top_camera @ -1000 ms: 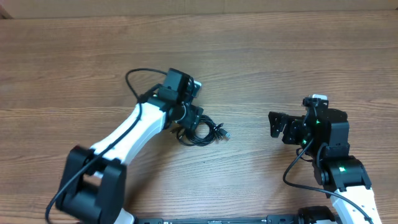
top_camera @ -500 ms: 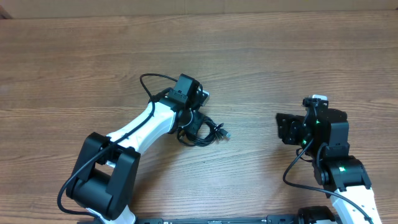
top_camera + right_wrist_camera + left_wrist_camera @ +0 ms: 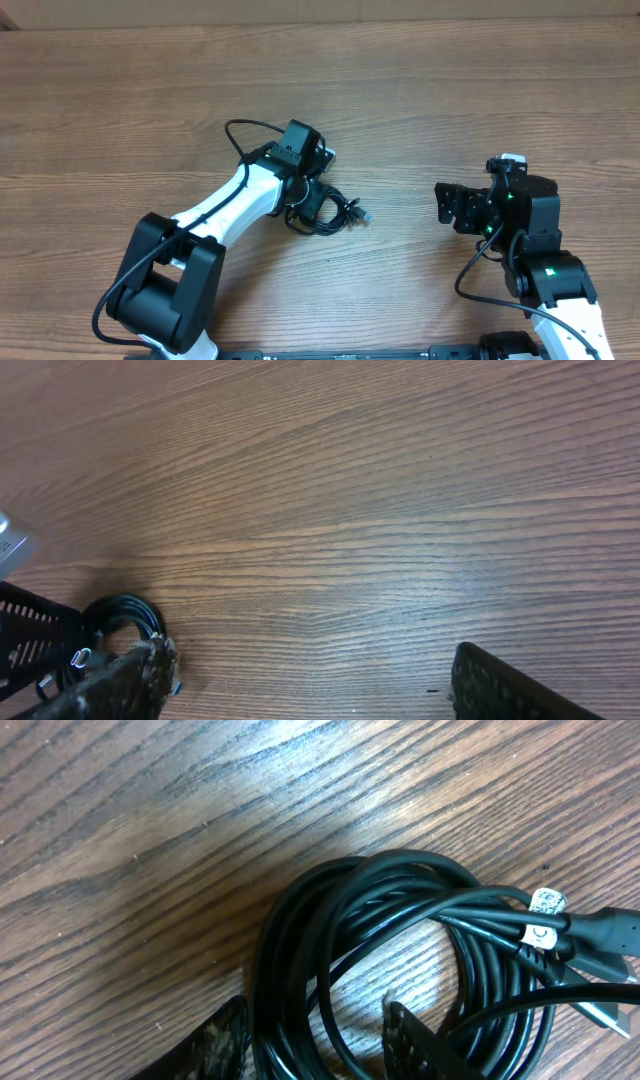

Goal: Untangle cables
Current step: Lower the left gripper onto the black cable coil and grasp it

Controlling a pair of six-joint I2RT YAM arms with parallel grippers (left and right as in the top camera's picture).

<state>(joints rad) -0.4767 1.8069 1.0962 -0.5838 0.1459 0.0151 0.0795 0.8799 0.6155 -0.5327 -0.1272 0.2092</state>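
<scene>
— Left wrist view: where are the cables [image 3: 290, 950] seen?
— Coiled on the table [image 3: 150, 820], straddled by the left gripper [image 3: 315, 1035]; a pinch cannot be told. The right gripper [image 3: 310, 680] is held spread, well apart.

Light is even and diffuse, from above; shadows are soft and short. The table [image 3: 420, 90] is moderately bright, with a pale sheen across the grain in the right wrist view. The cables [image 3: 300, 940] are sharp, with thin highlights along their jackets. The fingertips [image 3: 225, 1042] at the lower edge are slightly blurred.
</scene>
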